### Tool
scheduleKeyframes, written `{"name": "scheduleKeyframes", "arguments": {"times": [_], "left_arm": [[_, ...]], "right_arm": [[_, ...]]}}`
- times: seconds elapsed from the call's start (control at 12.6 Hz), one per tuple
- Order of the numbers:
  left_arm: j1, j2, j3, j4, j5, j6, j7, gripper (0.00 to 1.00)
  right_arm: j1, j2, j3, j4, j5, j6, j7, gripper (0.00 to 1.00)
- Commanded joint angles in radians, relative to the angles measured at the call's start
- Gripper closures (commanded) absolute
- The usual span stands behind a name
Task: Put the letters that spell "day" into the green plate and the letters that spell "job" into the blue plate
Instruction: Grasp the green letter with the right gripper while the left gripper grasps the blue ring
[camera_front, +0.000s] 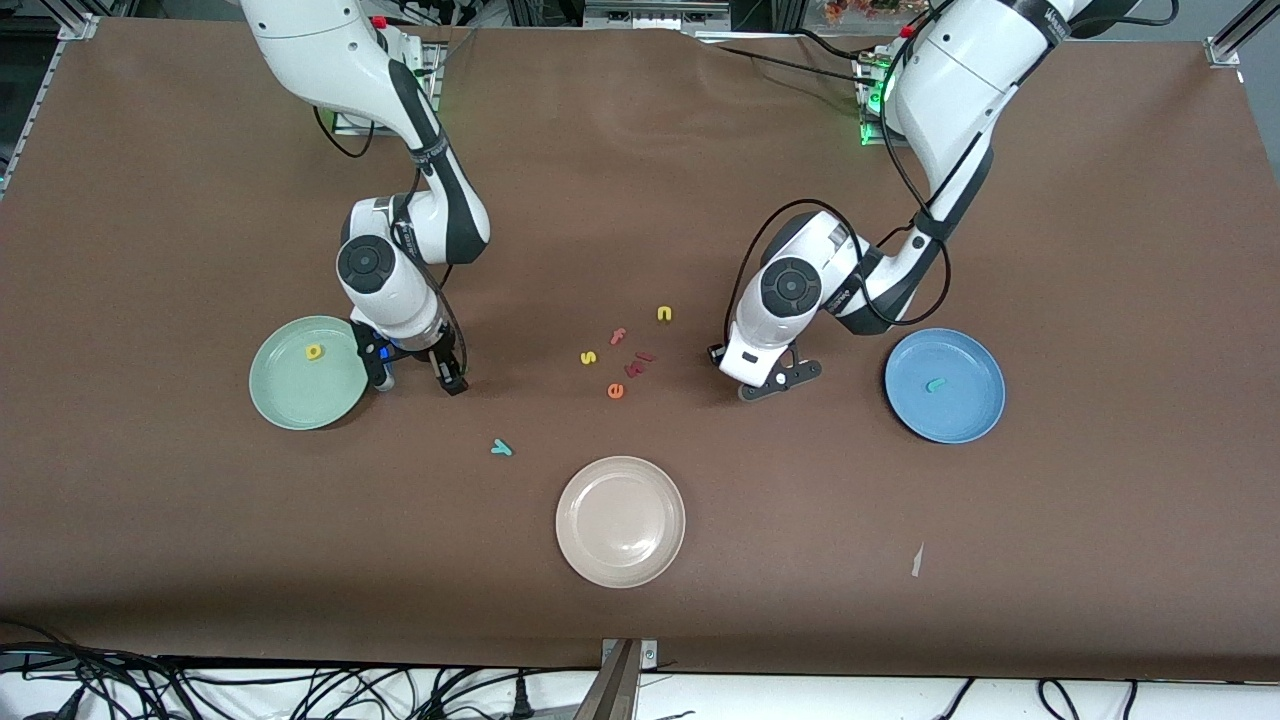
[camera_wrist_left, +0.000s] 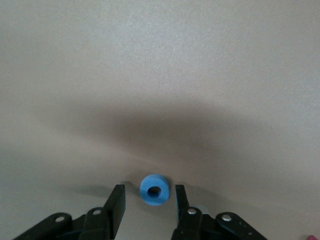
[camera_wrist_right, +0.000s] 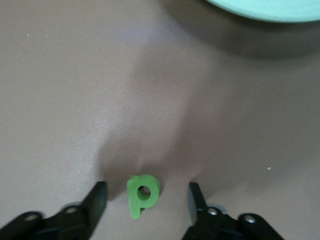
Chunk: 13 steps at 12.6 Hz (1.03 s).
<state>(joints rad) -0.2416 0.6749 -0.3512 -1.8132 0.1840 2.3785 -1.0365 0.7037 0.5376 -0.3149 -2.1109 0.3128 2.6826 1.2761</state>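
Your beige plate (camera_front: 620, 521) lies nearest; both arms hide their letters: left gripper (camera_wrist_left: 149, 202) straddles blue "o" (camera_wrist_left: 154, 189), right gripper (camera_wrist_right: 147, 199) green "d" (camera_wrist_right: 142, 195), fingers apart.

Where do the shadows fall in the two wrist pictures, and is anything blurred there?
Left wrist view: a broad soft shadow above the blue "o", which is sharp. Right wrist view: a shadow rises from the green "d"; the green plate edge looks soft.

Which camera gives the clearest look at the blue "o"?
The left wrist view: the blue "o" lies on the table between the left gripper's parted fingers, ring shape plain. In the front view the left gripper hides it, and the right wrist view shows only the green "d" instead.
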Motion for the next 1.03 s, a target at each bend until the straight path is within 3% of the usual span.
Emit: {"name": "scheduleKeyframes", "arguments": {"times": [0.0,0.16,0.32,0.48,0.63,0.95], "left_arm": [[-0.007,0.018,0.006,0.017,0.037,0.022,-0.023,0.51],[-0.007,0.020,0.008,0.012,0.049,0.024,-0.023,0.53],[-0.005,0.029,0.008,0.011,0.101,0.022,-0.019,0.75],[-0.005,0.035,0.006,0.011,0.137,0.019,-0.019,0.98],[0.004,0.029,0.006,0.014,0.138,0.010,-0.008,1.00],[0.045,-0.035,0.005,0.025,0.143,-0.094,0.003,1.00]], "right_arm": [[0.007,-0.005,0.002,-0.014,0.014,0.022,-0.009,0.65],[0.007,-0.005,0.002,-0.012,0.014,0.022,-0.011,0.77],[0.003,-0.004,0.002,-0.006,0.014,0.020,-0.014,0.96],[-0.007,-0.005,0.000,0.044,0.012,-0.041,-0.027,1.00],[-0.019,-0.016,-0.016,0.123,0.015,-0.191,-0.128,1.00],[-0.020,-0.082,-0.159,0.127,0.015,-0.396,-0.608,1.00]]}}
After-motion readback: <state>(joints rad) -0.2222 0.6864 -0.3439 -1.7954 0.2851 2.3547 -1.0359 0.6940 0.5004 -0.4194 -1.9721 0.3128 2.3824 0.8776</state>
